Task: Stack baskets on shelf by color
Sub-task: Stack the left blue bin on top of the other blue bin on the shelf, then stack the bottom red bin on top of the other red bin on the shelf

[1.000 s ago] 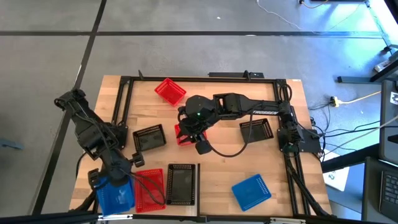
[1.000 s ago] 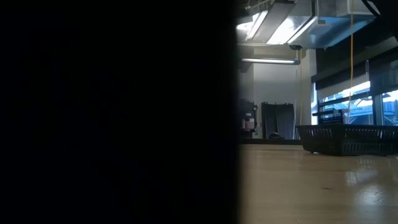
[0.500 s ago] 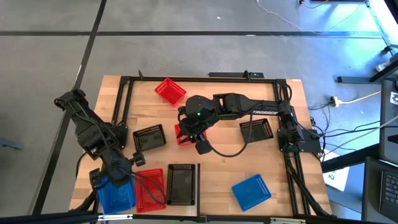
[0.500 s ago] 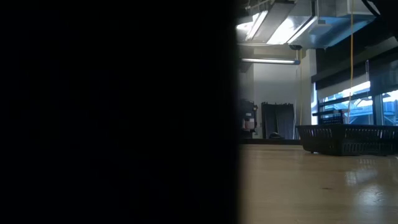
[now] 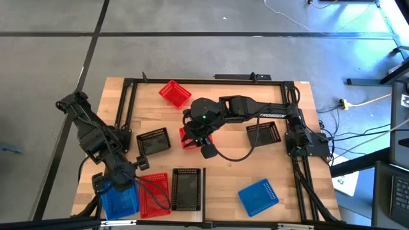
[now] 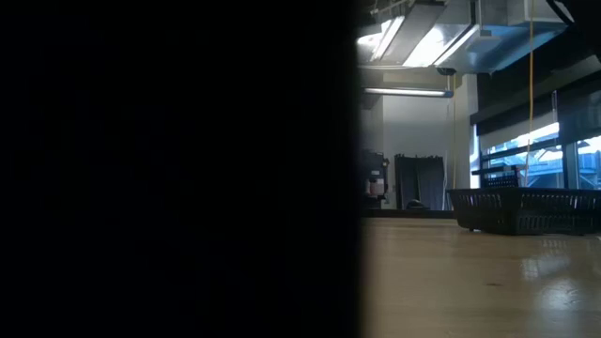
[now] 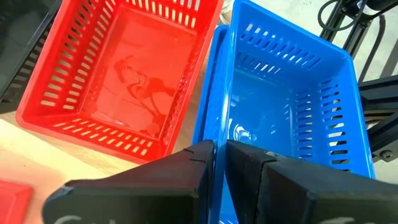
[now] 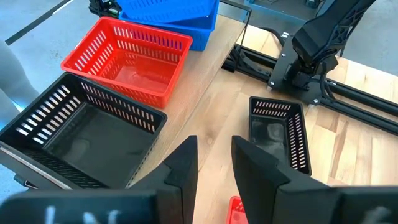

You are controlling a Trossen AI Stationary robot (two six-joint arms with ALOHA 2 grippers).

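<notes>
Here the left pincer [image 7: 220, 155] sits at the near-left corner of the wooden counter [image 5: 223, 172], its fingers nearly together and clamped on the wall of a blue mesh plastic basket [image 7: 289, 99] nested in another blue one. Just beside that pincer stands an empty red mesh plastic basket [image 7: 124, 68], with a black mesh basket [image 5: 186, 189] next along. The right pincer [image 8: 214, 163] hovers mid-counter, fingers parted and holding nothing, directly above a small red basket [image 5: 186, 138]. Another black basket [image 8: 281, 132] lies ahead of it.
</notes>
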